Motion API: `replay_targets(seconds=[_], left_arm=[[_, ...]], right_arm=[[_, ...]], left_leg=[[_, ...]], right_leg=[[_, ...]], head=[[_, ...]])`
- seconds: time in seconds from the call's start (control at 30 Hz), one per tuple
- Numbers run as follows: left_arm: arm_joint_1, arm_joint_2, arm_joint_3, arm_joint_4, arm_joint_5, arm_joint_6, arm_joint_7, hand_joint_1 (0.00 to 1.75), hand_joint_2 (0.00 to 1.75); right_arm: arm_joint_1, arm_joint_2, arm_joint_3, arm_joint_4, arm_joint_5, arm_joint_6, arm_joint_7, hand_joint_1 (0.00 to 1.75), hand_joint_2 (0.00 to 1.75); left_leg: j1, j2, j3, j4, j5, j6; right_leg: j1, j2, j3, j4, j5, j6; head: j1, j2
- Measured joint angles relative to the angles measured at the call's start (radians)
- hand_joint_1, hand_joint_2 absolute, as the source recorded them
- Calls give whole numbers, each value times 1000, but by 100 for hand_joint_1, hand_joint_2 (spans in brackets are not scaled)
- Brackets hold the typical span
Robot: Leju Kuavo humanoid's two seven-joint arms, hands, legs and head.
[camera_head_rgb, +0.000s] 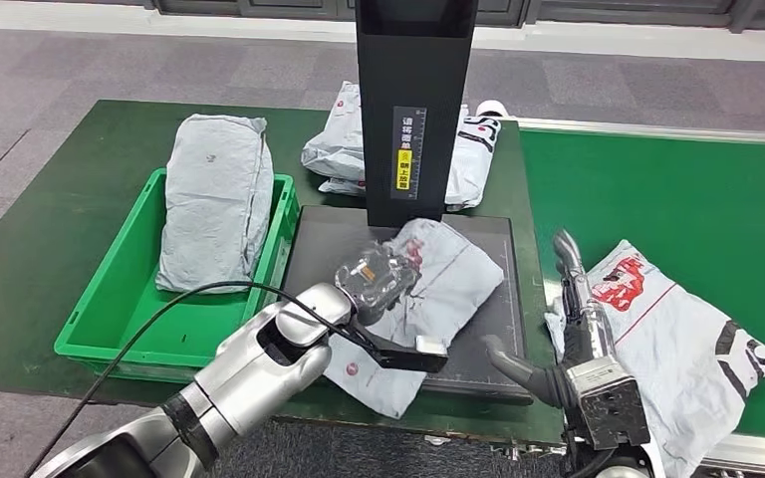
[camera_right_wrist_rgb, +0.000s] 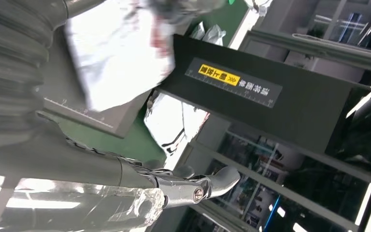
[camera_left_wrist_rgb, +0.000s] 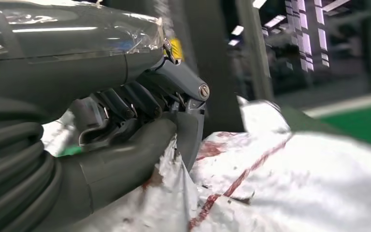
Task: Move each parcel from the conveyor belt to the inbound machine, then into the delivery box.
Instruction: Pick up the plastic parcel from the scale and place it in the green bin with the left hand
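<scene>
The robot's left hand (camera_head_rgb: pixel 383 284) clamps the crumpled edge of a grey parcel (camera_head_rgb: pixel 428 299) lying on the inbound machine (camera_head_rgb: pixel 488 329), just beside the green delivery box (camera_head_rgb: pixel 110 299) that already holds another parcel (camera_head_rgb: pixel 214 199). A clean transfer likely calls for a firm hold on the thin plastic and a lift high enough to clear the box wall. The right hand (camera_head_rgb: pixel 563 299) hangs released, fingers apart, holding nothing, beside a waiting parcel (camera_head_rgb: pixel 677 339) on the conveyor belt (camera_head_rgb: pixel 677 199).

Head looks down; wrist cameras close, sharing the scanner post (camera_head_rgb: pixel 415 110).
</scene>
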Motion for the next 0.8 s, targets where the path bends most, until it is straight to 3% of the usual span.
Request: replay_targets(seconds=[0.17, 0.23, 0.33, 0.5, 0.8], left_arm=[[6, 11, 35, -52, -12, 6, 4, 175, 175], [18, 18, 58, -83, -16, 49, 20, 175, 175], [42, 33, 135, -179, -20, 146, 48, 175, 175], [73, 54, 267, -318, -61, 214, 59, 175, 175], [77, 93, 438, -427, -208, 324, 132, 175, 175]], right_arm=[[3, 1, -14, -5, 0, 1, 0, 0, 175], [3, 3, -20, -5, -2, -2, 5, 0, 175], [3, 9, -48, -4, -13, -11, 17, 0, 175], [2, 10, -87, 21, -41, -19, 14, 0, 175], [-12, 5, -98, 86, -71, -43, 1, 0, 175]], left_leg=[[0, -1, 0, 0, 0, 0], [0, 0, 0, 0, 0, 0], [0, 0, 0, 0, 0, 0], [0, 0, 0, 0, 0, 0], [0, 0, 0, 0, 0, 0]], right_leg=[[0, 0, 0, 0, 0, 0], [0, 0, 0, 0, 0, 0], [0, 0, 0, 0, 0, 0], [0, 0, 0, 0, 0, 0], [0, 0, 0, 0, 0, 0]], head=[[0, 0], [0, 0], [0, 0], [0, 0], [0, 0]])
